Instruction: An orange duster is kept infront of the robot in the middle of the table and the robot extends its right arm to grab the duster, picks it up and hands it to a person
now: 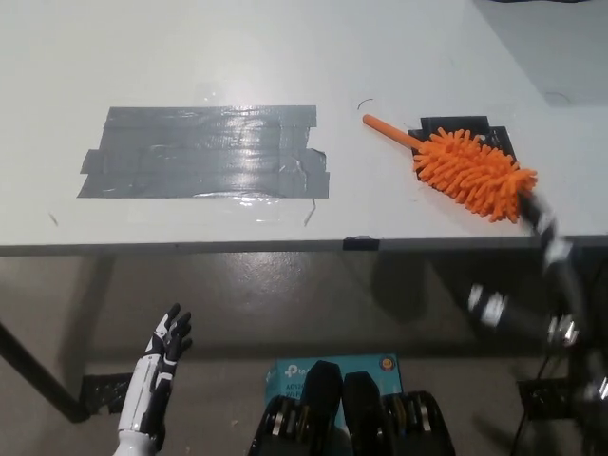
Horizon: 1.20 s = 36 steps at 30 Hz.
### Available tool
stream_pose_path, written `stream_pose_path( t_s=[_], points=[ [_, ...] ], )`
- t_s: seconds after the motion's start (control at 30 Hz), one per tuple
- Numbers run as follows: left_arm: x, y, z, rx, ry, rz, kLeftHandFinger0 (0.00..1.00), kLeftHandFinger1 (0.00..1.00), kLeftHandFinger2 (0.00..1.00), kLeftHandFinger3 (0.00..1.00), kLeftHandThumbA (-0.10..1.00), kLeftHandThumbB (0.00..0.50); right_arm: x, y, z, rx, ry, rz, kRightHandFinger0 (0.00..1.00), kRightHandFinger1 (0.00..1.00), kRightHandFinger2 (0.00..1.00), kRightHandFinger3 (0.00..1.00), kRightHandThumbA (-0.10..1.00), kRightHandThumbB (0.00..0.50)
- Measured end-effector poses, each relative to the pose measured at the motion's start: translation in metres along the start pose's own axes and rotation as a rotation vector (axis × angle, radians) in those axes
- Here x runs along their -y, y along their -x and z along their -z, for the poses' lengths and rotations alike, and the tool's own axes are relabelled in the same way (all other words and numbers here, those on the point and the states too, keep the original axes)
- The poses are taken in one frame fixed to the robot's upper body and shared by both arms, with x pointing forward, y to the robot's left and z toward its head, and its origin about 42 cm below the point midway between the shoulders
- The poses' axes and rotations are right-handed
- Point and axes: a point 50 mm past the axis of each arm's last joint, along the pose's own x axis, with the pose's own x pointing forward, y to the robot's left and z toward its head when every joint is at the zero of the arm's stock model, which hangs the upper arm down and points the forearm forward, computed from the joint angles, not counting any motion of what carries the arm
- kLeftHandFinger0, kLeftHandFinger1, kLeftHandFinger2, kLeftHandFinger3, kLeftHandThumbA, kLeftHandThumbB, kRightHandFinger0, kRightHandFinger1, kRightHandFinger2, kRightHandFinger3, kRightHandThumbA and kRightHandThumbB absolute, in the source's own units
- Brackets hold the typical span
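Note:
The orange duster [472, 171] lies on the white table [285, 57] at the right, its fluffy head towards the front edge and its thin orange handle [389, 131] pointing up-left. My black right hand [538, 215] is blurred by motion and sits at the right end of the duster's head; whether it touches the head is unclear. The black right arm rises to it from the bottom right. My white left hand [160, 366] rests low at the lower left, below the table edge, with fingers apart and nothing in them.
A large patch of grey tape [204, 152] covers the table's middle left. Black tape [465, 126] lies under the duster. The table's front edge [285, 246] runs across the picture. A blue box [332, 369] is on the floor below.

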Motion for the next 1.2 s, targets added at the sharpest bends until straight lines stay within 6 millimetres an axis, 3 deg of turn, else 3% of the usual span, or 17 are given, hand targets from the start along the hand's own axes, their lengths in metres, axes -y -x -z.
stream_pose_path(
  t_s=[0.13, 0.23, 0.43, 0.53, 0.63, 0.83, 0.93, 1.07, 1.2],
  points=[
    [0.000, 0.001, 0.002, -0.006, 0.000, 0.000, 1.00, 1.00, 1.00, 1.00, 0.91, 0.199, 0.017, -0.045, -0.012, 0.005, 0.103, -0.006, 1.00, 1.00, 1.00, 1.00, 0.97, 0.291],
    [0.000, 0.000, 0.002, -0.005, 0.000, 0.000, 1.00, 1.00, 1.00, 1.00, 0.90, 0.201, 0.024, -0.082, -0.012, -0.036, 0.175, -0.028, 1.00, 1.00, 1.00, 1.00, 1.00, 0.308],
    [0.000, -0.003, 0.000, 0.007, -0.002, 0.001, 1.00, 1.00, 1.00, 1.00, 0.90, 0.199, 0.023, -0.151, -0.007, -0.179, 0.307, -0.108, 1.00, 1.00, 1.00, 1.00, 0.95, 0.340],
    [0.000, -0.007, -0.003, 0.020, -0.003, 0.002, 1.00, 1.00, 1.00, 1.00, 0.88, 0.224, 0.017, -0.174, 0.004, -0.283, 0.361, -0.152, 1.00, 1.00, 1.00, 1.00, 0.90, 0.346],
    [0.000, -0.008, -0.004, 0.024, -0.003, 0.003, 1.00, 1.00, 1.00, 1.00, 0.86, 0.239, 0.013, -0.184, 0.017, -0.368, 0.393, -0.180, 1.00, 1.00, 1.00, 1.00, 0.87, 0.364],
    [0.000, -0.008, -0.004, 0.023, -0.007, 0.005, 1.00, 1.00, 1.00, 1.00, 0.85, 0.220, -0.008, -0.181, 0.057, -0.544, 0.428, -0.250, 1.00, 1.00, 1.00, 1.00, 0.96, 0.413],
    [0.000, -0.010, -0.005, 0.027, -0.013, 0.008, 1.00, 1.00, 1.00, 1.00, 0.85, 0.216, -0.021, -0.179, 0.074, -0.620, 0.450, -0.289, 1.00, 1.00, 1.00, 1.00, 0.98, 0.400],
    [0.001, -0.013, -0.007, 0.034, -0.021, 0.012, 1.00, 1.00, 1.00, 1.00, 0.85, 0.219, -0.020, -0.190, 0.075, -0.650, 0.480, -0.297, 1.00, 1.00, 1.00, 1.00, 1.00, 0.383],
    [0.001, -0.015, -0.007, 0.037, -0.024, 0.013, 1.00, 1.00, 1.00, 1.00, 0.85, 0.222, -0.017, -0.194, 0.080, -0.688, 0.496, -0.299, 1.00, 1.00, 1.00, 1.00, 1.00, 0.399]
  ],
)
